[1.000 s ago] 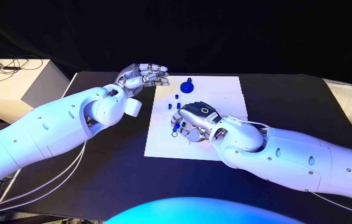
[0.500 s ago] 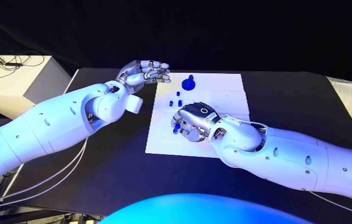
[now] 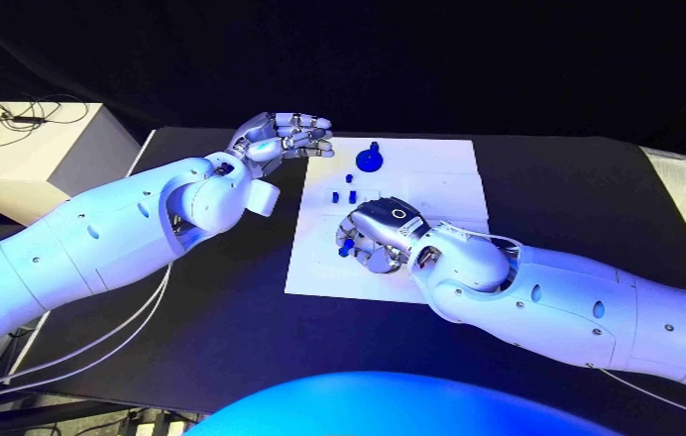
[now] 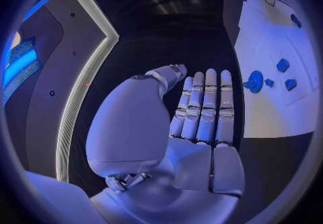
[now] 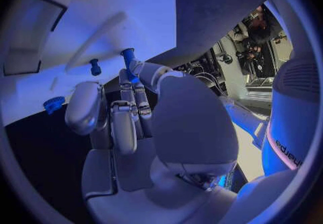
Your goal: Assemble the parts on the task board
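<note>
Task board with blue parts — two silver hands over a black table.

Nearest: right hand (image 3: 375, 235), glossy silver with jointed fingers, curled down over the near half of the flat white task board (image 3: 429, 173); the right wrist view shows a small blue peg (image 5: 128, 56) pinched at its fingertips, with a second short blue peg (image 5: 95, 66) standing on the board just beside. Mid-board: a few small blue parts (image 3: 343, 196), stubby and cylinder-like, lying apart. Far edge of the board: a round blue knob-shaped part (image 3: 371, 161). Farthest: left hand (image 3: 282, 139), raised just off the board's far left corner — palm empty, fingers straight and side by side.
</note>
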`<state>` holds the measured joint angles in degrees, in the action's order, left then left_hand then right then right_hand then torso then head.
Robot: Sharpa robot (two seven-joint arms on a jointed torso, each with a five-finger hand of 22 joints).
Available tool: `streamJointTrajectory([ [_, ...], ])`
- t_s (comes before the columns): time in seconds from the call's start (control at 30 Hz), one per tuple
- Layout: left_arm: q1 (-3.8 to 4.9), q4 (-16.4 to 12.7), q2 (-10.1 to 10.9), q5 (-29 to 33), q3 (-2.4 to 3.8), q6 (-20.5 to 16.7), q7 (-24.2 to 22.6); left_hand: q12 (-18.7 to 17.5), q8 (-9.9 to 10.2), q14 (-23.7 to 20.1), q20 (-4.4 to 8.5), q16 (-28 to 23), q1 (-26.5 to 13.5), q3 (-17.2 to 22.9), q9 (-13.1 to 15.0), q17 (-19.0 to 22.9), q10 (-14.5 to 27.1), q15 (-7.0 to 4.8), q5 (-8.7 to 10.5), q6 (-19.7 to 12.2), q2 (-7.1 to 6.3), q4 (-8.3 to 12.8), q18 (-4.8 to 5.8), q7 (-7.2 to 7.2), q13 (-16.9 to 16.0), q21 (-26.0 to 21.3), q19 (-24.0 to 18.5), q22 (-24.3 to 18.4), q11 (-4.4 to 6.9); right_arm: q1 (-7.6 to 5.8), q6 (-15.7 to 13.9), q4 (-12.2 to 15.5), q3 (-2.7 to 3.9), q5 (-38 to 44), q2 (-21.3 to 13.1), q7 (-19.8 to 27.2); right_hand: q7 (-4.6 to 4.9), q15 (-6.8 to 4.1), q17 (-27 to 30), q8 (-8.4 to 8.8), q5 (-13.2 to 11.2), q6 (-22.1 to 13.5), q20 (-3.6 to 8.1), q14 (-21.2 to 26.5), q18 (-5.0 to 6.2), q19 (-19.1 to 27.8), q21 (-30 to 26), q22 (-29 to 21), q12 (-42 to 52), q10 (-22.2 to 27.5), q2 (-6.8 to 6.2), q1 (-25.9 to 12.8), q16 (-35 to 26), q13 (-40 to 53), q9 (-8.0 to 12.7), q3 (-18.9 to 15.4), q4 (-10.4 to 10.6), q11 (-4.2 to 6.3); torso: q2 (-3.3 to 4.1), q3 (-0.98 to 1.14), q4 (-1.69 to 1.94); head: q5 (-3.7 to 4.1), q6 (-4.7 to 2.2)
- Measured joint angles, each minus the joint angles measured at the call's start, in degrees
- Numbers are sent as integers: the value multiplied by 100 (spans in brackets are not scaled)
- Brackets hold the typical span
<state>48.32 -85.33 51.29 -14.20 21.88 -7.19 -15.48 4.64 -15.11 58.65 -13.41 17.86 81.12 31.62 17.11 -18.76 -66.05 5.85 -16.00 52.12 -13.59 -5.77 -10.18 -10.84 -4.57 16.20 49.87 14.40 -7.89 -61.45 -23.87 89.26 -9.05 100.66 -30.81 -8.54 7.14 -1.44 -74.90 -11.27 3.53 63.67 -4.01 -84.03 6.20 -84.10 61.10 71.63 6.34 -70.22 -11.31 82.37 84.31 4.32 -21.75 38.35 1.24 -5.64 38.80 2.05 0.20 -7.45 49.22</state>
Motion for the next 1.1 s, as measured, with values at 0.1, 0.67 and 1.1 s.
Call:
streamJointTrajectory([
  [0.1, 0, -2, 3, 0, 0, 0, 0, 0, 0, 0, 0, 0, 0, 0, 0, 0, 0, 0, 0, 0, 0, 0, 0, 0, 0, 0, 0, 0, 0, 5, 15, -33, -2, 10, 21, -3, 0, 0, 0, 0, -2, 0, 0, 0, 0, 0, 0, 0, 0, 0, 0, 0, 0, 0, -2, 0, 0, 0, 1, 0, -1, -4, 9],
  [0.67, 0, -11, 10, 0, 0, 0, 1, 0, 0, 0, 0, -27, 0, 0, -4, -14, 0, 0, 0, 0, 0, 0, 0, 0, 0, -24, 0, -18, 0, 22, 63, -185, -22, 100, 145, -14, 8, 0, 0, -23, 51, -11, 0, 0, 0, 0, -23, -5, -1, 7, 25, -25, 0, 0, -12, 15, -17, 7, -5, 0, -8, -10, 29],
  [1.1, 0, -12, 18, 0, 0, 0, 2, 0, 0, 0, 0, -27, 0, 0, -4, -13, 0, 0, 0, 0, 0, 0, 1, 0, 0, -23, 0, -18, 0, 55, 44, -224, -65, 15, 134, 121, 101, 155, 0, 365, 489, -758, -167, -9, -1, 126, -853, -460, -259, 862, -344, -595, -187, 13, 62, -600, 73, 6, -9, 1, -10, -11, 37],
])
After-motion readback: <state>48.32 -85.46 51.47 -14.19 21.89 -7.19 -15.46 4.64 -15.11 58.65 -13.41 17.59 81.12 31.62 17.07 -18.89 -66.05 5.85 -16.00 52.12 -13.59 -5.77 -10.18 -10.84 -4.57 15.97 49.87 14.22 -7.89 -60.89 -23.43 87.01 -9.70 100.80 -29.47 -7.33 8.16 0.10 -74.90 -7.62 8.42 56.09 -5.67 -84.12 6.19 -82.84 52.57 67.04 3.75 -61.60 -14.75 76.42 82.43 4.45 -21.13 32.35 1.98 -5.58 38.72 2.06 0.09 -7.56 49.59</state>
